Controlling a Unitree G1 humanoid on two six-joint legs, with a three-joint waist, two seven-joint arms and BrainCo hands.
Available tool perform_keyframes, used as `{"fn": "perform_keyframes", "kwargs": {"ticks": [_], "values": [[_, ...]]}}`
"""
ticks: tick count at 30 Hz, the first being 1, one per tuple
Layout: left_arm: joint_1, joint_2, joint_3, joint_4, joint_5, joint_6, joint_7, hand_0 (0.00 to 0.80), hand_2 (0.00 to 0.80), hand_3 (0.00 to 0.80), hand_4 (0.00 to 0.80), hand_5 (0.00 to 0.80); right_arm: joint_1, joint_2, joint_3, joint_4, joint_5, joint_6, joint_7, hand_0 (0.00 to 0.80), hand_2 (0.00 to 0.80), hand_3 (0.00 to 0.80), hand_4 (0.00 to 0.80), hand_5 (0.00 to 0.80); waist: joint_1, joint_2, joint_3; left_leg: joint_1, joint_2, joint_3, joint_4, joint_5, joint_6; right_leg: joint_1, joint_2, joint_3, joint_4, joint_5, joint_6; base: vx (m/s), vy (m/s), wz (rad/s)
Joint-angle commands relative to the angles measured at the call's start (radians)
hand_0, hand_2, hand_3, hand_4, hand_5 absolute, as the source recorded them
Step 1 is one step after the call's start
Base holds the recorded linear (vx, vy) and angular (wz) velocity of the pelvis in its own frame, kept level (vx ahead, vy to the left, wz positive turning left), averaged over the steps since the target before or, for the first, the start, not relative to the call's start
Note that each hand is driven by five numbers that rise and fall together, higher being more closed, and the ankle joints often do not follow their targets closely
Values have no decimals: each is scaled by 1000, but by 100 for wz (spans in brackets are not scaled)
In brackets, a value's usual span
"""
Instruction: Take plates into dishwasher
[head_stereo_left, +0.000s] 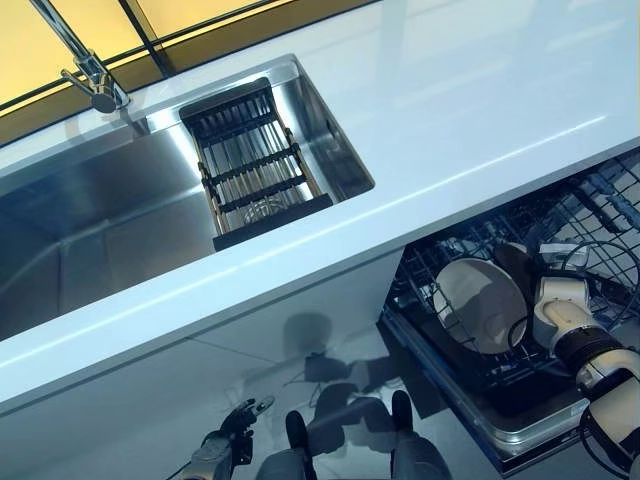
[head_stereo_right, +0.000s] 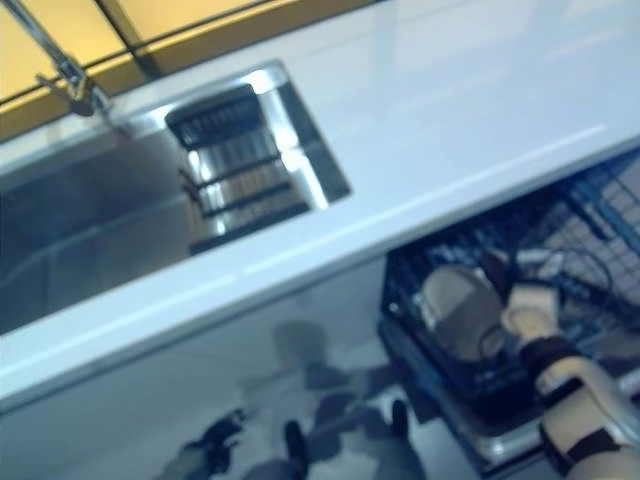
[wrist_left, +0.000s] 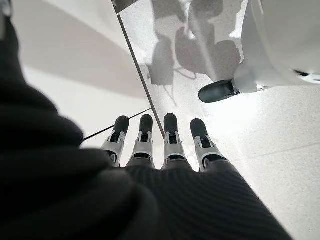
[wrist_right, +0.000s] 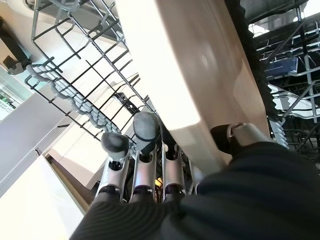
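A cream plate (head_stereo_left: 482, 302) stands on edge in the open dishwasher's lower rack (head_stereo_left: 575, 212), below the counter at the right. My right hand (head_stereo_left: 562, 308) is beside it in the rack. In the right wrist view its fingers (wrist_right: 145, 131) lie on one face of the plate (wrist_right: 200, 75) and the thumb (wrist_right: 235, 136) on the other, so it is pinched. The rack's dark wires (wrist_right: 75, 90) show past the fingers. My left hand (head_stereo_left: 236, 426) hangs low by the floor, empty, with its fingers (wrist_left: 171, 135) straight.
A white countertop (head_stereo_left: 450, 120) runs across the view. A steel sink (head_stereo_left: 90, 200) holds a black slatted drain rack (head_stereo_left: 255, 160), with a tap (head_stereo_left: 85, 60) behind it. The pulled-out dishwasher's front edge (head_stereo_left: 505, 428) juts over the floor at the lower right.
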Motion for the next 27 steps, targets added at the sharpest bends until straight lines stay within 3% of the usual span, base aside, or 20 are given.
{"fn": "perform_keyframes", "kwargs": {"ticks": [1, 6, 9, 12, 13, 16, 27], "values": [[-86, 24, -41, 67, 10, -34, -8, 0, 0, 0, 0, 0, -93, 58, 21, 69, 79, -27, 2, 800, 800, 800, 800, 800, 22, -48, -4, 6, -4, -60, -2, -30, 5, -31, -55, -31, -1, 17, 46, 0, 0, 0], [-92, 25, -36, 73, 20, -34, -4, 0, 0, 0, 0, 0, -76, 79, -11, 77, 142, -43, 28, 800, 800, 800, 800, 800, 19, -59, -6, 9, 0, -61, -2, -30, 4, -26, -52, -27, -1, 18, 45, 0, 0, 0], [-93, 26, -25, 79, 28, -36, -2, 0, 0, 0, 0, 0, -58, 88, -32, 66, 155, -44, 25, 734, 734, 734, 734, 734, 15, -69, -11, 13, 4, -61, -2, -31, 3, -23, -48, -23, -1, 17, 45, 0, 0, 0], [-96, 24, -22, 82, 34, -33, 2, 0, 0, 0, 0, 0, -48, 99, -52, 51, 156, -42, 21, 445, 445, 445, 445, 445, 12, -78, -16, 19, 8, -60, -2, -33, 3, -18, -44, -17, -1, 16, 44, 0, 0, 0], [-97, 23, -22, 82, 35, -31, 4, 0, 0, 0, 0, 0, -45, 99, -58, 42, 152, -40, 27, 220, 220, 220, 220, 220, 10, -81, -18, 21, 10, -59, -2, -33, 3, -16, -43, -16, -1, 16, 44, 0, 0, 0], [-96, 19, -17, 85, 42, -32, 8, 0, 0, 0, 0, 0, -34, 99, -71, 14, 132, -24, 52, 0, 0, 0, 0, 0, 5, -88, -23, 24, 13, -56, -2, -34, 2, -14, -39, -9, -1, 15, 43, 0, 0, 0], [-82, 16, -3, 82, 50, -13, 12, 0, 0, 0, 0, 0, -4, 87, -117, -89, 78, 20, 93, 0, 0, 0, 0, 0, -9, -113, -56, 50, 21, -43, -2, -38, 2, 8, -30, 8, -1, 10, 43, 10, 18, 0]]}}
